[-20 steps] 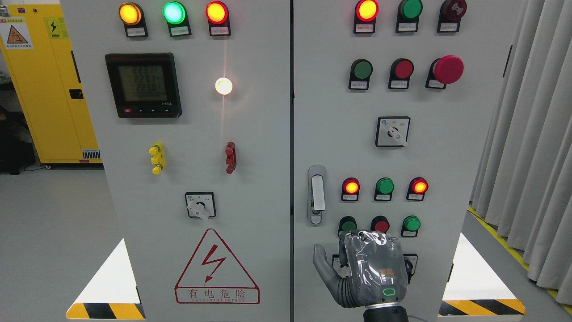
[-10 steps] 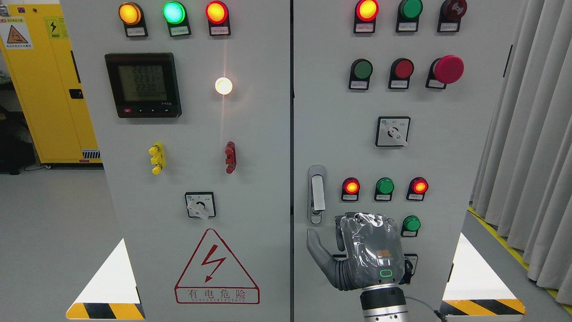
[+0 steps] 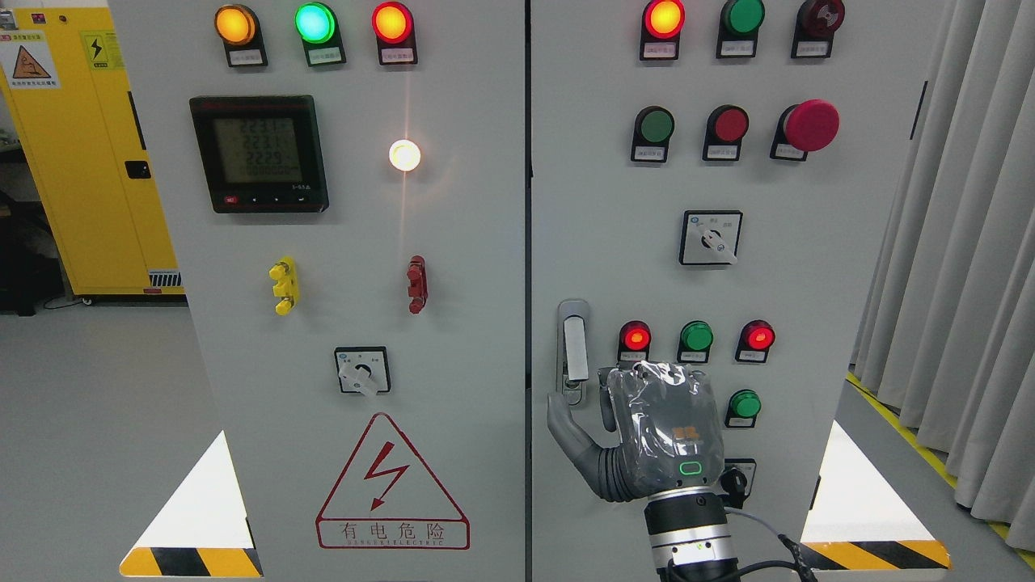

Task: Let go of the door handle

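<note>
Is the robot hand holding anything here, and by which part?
Nothing. The right robot hand has its fingers curled just below the door handle, thumb near its lower end, not gripping it.

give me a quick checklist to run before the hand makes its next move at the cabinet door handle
1. Right hand holds nothing, thumb spread: ok.
2. Silver vertical door handle in full view: not ok, the thumb tip overlaps its lower end.
3. Thumb touching the handle: cannot tell.
4. Right grey cabinet door shut, flush with the left one: ok.
5. Round green button beside the hand free of the fingers: ok.
6. Left hand: cannot tell, out of view.
</note>
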Robot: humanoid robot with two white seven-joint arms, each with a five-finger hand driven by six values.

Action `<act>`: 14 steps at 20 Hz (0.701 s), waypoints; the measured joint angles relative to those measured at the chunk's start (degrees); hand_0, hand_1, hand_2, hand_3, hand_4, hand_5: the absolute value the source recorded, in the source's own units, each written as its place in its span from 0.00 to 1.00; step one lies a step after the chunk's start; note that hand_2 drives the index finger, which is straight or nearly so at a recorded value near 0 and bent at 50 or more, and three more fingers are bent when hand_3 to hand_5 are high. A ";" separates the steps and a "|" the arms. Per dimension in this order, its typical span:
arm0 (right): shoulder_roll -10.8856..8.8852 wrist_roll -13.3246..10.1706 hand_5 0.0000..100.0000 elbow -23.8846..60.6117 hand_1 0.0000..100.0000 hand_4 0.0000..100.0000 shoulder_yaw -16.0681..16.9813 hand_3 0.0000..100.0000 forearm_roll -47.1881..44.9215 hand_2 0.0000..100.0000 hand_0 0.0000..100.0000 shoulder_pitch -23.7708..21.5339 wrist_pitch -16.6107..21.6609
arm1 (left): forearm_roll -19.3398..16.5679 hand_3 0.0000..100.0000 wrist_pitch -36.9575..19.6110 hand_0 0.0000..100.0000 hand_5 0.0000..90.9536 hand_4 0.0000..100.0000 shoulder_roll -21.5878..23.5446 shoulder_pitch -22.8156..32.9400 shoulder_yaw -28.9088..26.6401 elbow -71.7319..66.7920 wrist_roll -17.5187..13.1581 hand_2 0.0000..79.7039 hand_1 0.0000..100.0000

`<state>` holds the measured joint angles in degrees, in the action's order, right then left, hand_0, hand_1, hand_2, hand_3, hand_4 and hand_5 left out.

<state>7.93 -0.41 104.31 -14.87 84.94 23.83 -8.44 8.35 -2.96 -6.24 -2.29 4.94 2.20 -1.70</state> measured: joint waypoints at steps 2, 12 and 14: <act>0.01 0.07 1.00 -0.23 0.26 1.00 -0.03 1.00 0.02 0.98 0.34 0.45 -0.10 | 0.00 0.00 0.00 0.12 0.00 0.00 0.00 0.00 0.01 0.00 0.00 0.00 0.56; 0.04 0.39 1.00 -1.40 0.28 1.00 -0.02 1.00 -0.01 0.97 0.36 2.09 -0.33 | 0.00 0.00 -0.16 0.12 0.00 0.00 0.00 0.00 0.00 0.00 0.00 0.00 0.56; 0.04 0.41 1.00 -1.76 0.28 1.00 0.00 1.00 -0.01 0.97 0.37 2.39 -0.43 | 0.00 0.00 -0.24 0.12 0.00 0.00 0.00 0.00 0.00 0.00 0.00 0.00 0.56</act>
<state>7.97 0.00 102.55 -14.87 84.93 26.21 -8.87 8.35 -3.19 -6.24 -2.29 4.94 2.20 -1.70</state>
